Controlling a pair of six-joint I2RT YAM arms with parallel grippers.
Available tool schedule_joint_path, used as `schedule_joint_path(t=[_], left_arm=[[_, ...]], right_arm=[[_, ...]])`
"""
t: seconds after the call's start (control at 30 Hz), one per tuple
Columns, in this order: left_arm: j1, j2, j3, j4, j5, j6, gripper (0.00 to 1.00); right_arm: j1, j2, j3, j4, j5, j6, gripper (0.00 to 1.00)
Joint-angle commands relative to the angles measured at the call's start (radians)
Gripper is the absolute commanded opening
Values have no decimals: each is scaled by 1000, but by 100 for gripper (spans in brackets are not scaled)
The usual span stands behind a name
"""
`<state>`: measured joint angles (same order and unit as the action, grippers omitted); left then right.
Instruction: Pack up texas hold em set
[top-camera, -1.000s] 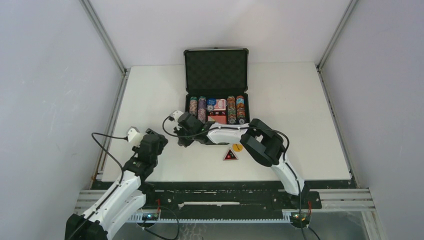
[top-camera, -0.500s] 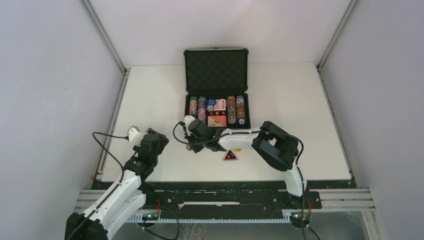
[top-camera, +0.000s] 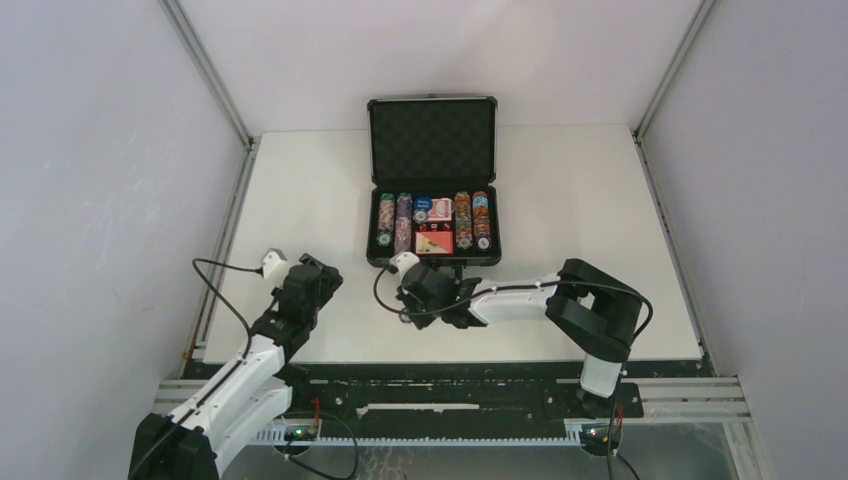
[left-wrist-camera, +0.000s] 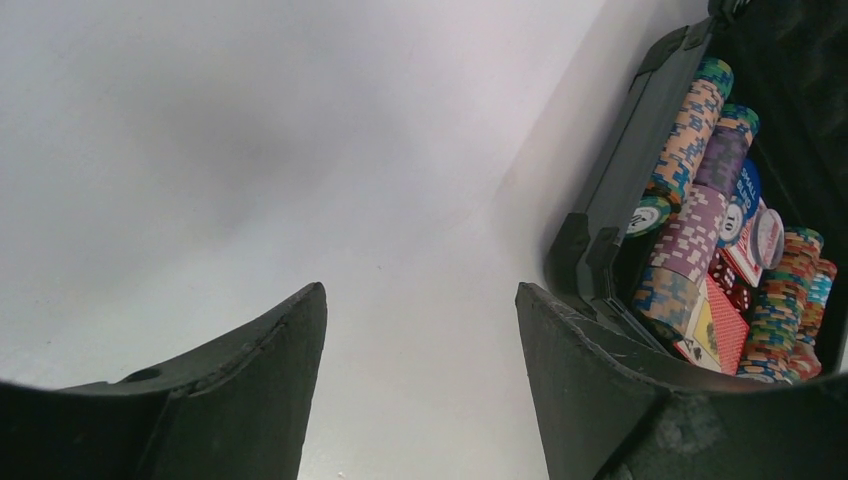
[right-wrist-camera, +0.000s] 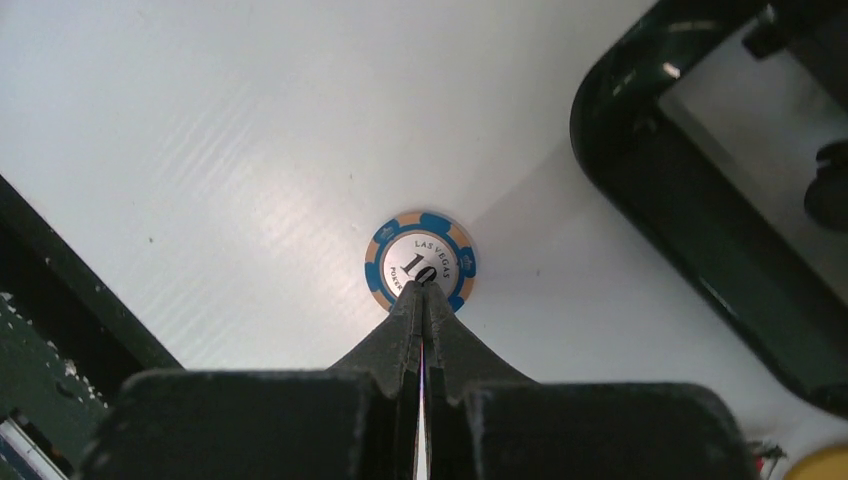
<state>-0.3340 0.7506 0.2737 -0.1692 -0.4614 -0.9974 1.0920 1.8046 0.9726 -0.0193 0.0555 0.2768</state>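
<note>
Blue chip (right-wrist-camera: 420, 255), edge hidden behind closed right claw (right-wrist-camera: 421, 288); left claw (left-wrist-camera: 420, 300) gaping

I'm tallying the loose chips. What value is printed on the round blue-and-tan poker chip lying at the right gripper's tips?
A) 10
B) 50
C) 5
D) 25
A: in the right wrist view the blue-and-tan poker chip, lying flat on the white table, reads LAS VEGAS and 10 just ahead of the shut right gripper.
</note>
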Motion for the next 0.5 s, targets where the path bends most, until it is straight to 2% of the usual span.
schedule_joint_path(t=[0.0, 0.27, 0.47], left_arm=[[3, 11, -16, 63, 35, 41, 74], [-12, 84, 12, 75, 69, 58, 75], [-13, 62, 12, 76, 75, 67, 74]], right_arm=[[31, -66, -56, -24, 59, 41, 0], [58, -145, -160, -24, 115, 81, 0], [78, -204, -187, -74, 164, 99, 0]])
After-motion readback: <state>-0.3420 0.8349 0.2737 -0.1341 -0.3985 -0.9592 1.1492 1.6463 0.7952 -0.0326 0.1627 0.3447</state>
